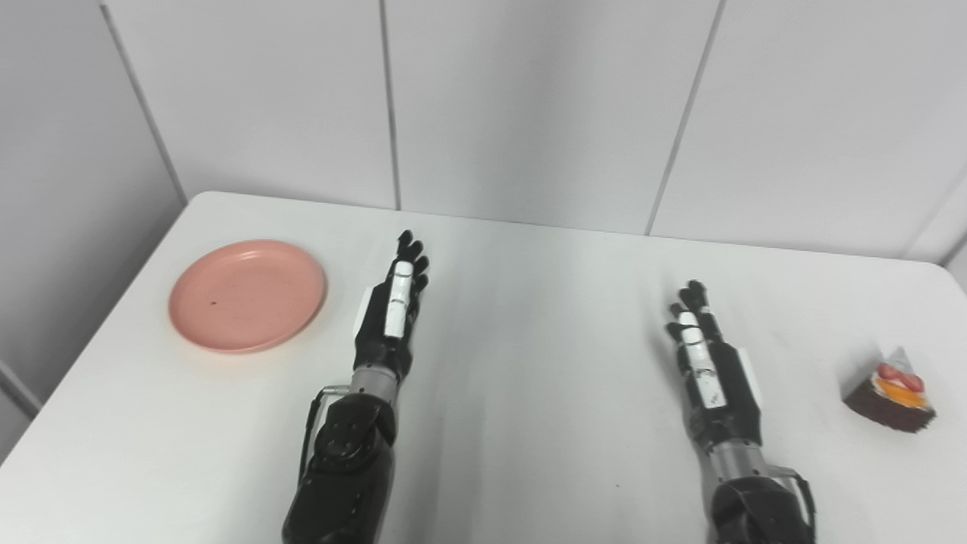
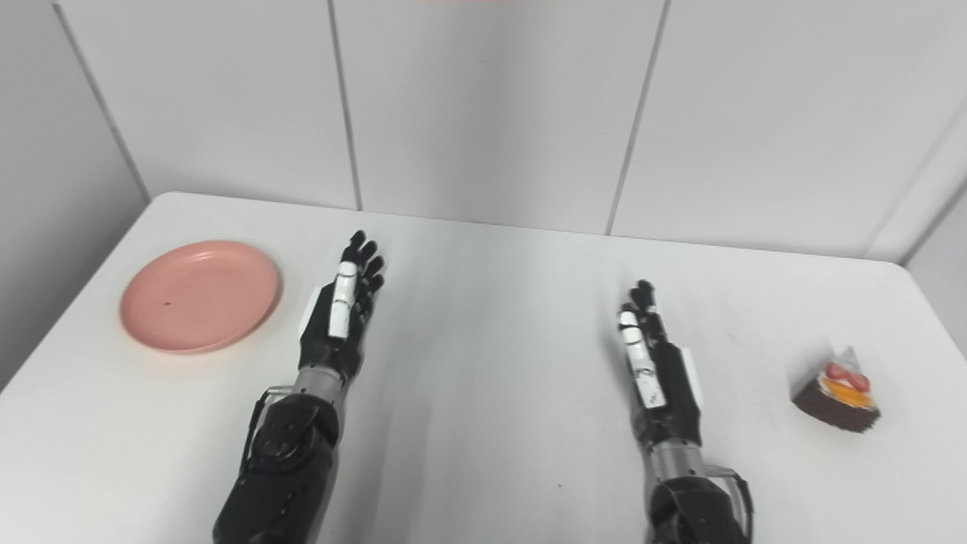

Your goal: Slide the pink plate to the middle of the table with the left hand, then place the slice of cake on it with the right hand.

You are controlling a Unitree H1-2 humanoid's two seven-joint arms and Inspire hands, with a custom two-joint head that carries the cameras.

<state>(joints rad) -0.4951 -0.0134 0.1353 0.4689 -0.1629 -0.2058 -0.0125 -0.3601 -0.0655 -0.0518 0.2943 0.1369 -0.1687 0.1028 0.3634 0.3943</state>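
A pink plate [image 1: 247, 295] lies empty on the left side of the white table [image 1: 529, 363]. A slice of chocolate cake [image 1: 890, 391] topped with fruit stands near the table's right edge. My left hand [image 1: 394, 306] is open, fingers stretched forward, just right of the plate and apart from it. My right hand [image 1: 706, 355] is open, fingers stretched forward, well left of the cake and holding nothing. The plate [image 2: 200, 295], the cake [image 2: 837, 394], the left hand [image 2: 342, 310] and the right hand [image 2: 656, 363] show in the right eye view too.
Grey wall panels [image 1: 529, 106] rise directly behind the table's far edge. The table's rounded far corners show at the left and the right. Bare tabletop lies between my two hands.
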